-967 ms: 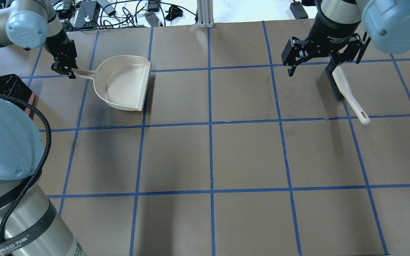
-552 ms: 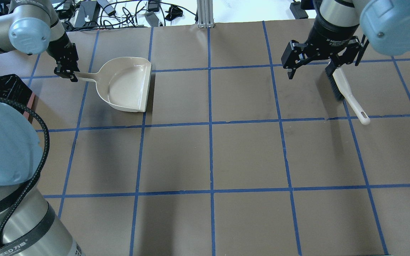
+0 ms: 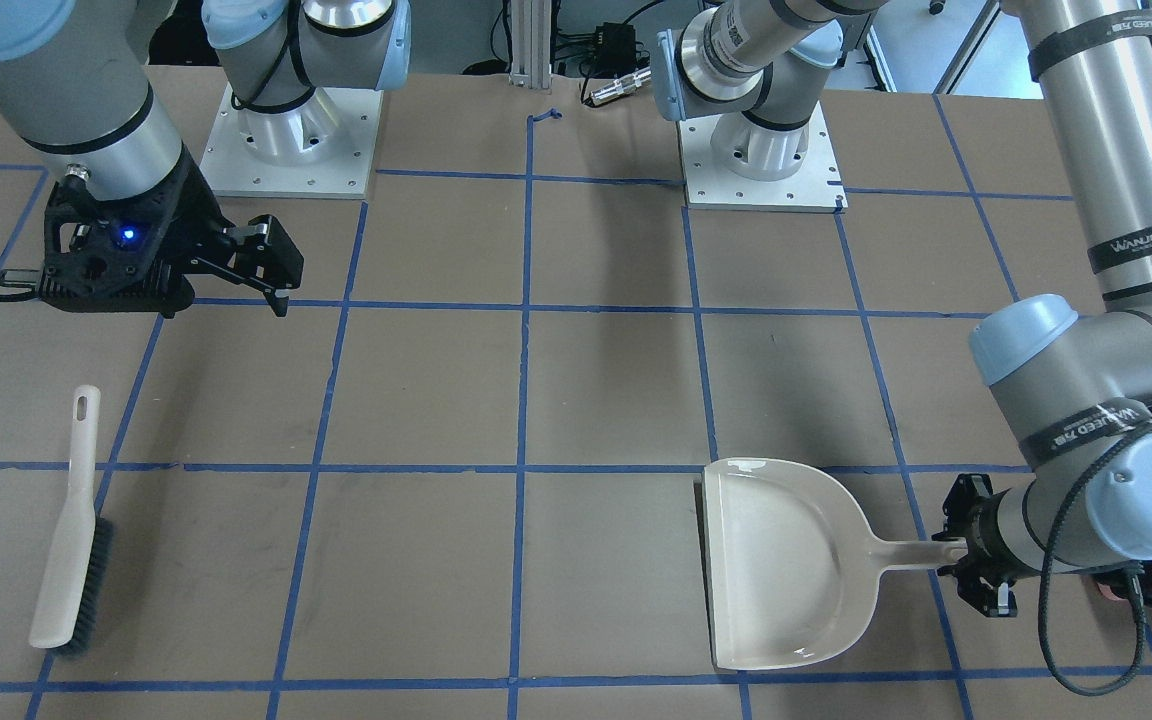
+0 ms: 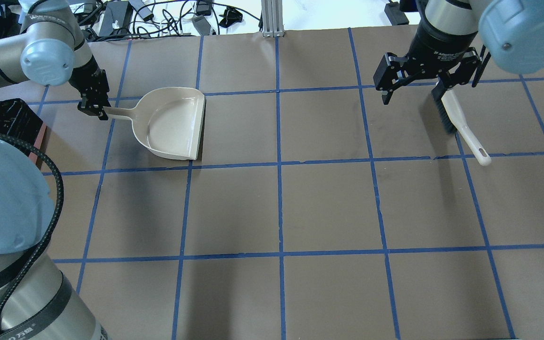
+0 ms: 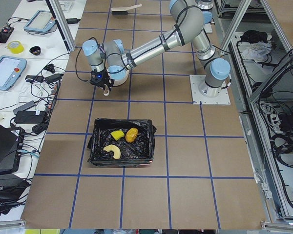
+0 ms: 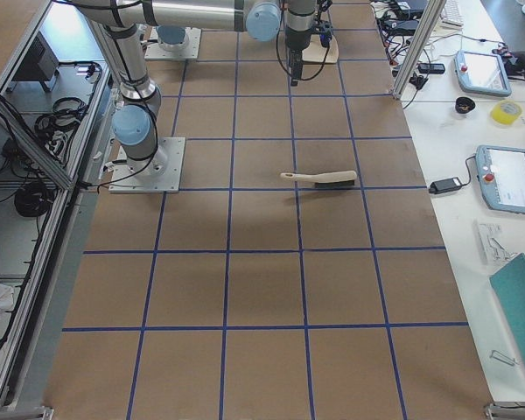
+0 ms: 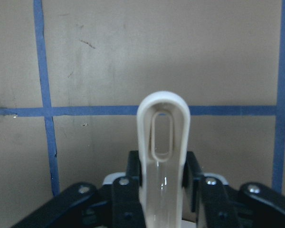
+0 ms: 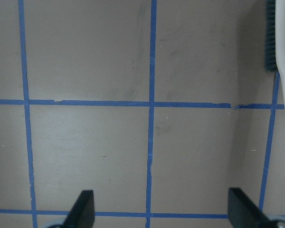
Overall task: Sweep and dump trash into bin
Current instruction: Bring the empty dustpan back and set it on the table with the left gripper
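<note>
Trash [image 5: 119, 141]: all three pieces, a yellow-brown lump, a pale crescent slice and a yellow-and-green sponge block, lie inside the bin [image 5: 135, 151] on its black liner. No piece shows on the table [image 4: 328, 203] outside the bin. By this evidence the dumping is judged done.

Dustpan [image 4: 173, 125]: empty, near the bin on the side toward the table's middle. The left gripper [image 4: 96, 111] is clamped on the end of its handle, a finger on each narrow edge. Whether the pan rests on the table or hangs just above it cannot be told.

Brush [image 4: 456, 115]: flat on the table, well apart from the bin, at the opposite end. The right gripper [image 4: 414, 92] hangs above the table beside the handle end, fingers spread wide and holding nothing.

Hazards, as judged:
- The hold is at the handle's very tip, so the pan's weight sits far from the fingers. A quick swing could twist it in the grip or drop it.
- The left arm's wrist and cable pass close to the bin's liner. A careless pull-back could snag the bag, drag the bin and spill the trash.
- A release from any height would let the pan clatter or slide.
- A descent by the right gripper could knock the brush.
</note>
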Motion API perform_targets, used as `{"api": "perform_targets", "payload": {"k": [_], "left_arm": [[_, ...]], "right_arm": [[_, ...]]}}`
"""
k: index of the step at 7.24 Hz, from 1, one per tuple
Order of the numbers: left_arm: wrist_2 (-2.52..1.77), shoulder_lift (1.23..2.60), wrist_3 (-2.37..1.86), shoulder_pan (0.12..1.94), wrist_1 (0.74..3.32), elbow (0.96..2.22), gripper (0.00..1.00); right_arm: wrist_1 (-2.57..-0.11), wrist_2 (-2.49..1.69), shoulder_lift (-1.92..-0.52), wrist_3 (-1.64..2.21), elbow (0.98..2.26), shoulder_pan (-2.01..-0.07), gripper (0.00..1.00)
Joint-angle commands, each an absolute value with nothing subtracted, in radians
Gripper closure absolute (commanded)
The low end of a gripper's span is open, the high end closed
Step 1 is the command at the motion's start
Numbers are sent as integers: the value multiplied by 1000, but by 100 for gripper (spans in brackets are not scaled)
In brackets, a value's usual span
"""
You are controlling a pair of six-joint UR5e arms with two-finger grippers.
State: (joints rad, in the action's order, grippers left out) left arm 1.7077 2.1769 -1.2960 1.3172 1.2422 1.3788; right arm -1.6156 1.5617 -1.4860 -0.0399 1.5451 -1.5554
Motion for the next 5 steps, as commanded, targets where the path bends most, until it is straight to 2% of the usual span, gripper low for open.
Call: {"api": "perform_targets", "payload": {"k": [1, 2, 3, 4, 5], "left_arm": [[1707, 2161, -1296, 1325, 1213, 1407, 100], [1709, 2164, -1295, 1325, 1200, 1410, 100], [1710, 2166, -1292, 1325, 1198, 1410, 62], [1738, 2166, -1287, 1325, 1198, 1413, 30], [1743, 2167, -1282, 1325, 1198, 1411, 10]], "right_arm": [[-1605, 1562, -1483, -40, 1546, -1555, 0], [-1605, 1562, -1486, -38, 1546, -1555, 0], [-1605, 1562, -1485, -38, 1546, -1555, 0], [-1611, 1562, -1485, -38, 1546, -1555, 0], [-1609, 1566, -1483, -32, 1546, -1555, 0]]}}
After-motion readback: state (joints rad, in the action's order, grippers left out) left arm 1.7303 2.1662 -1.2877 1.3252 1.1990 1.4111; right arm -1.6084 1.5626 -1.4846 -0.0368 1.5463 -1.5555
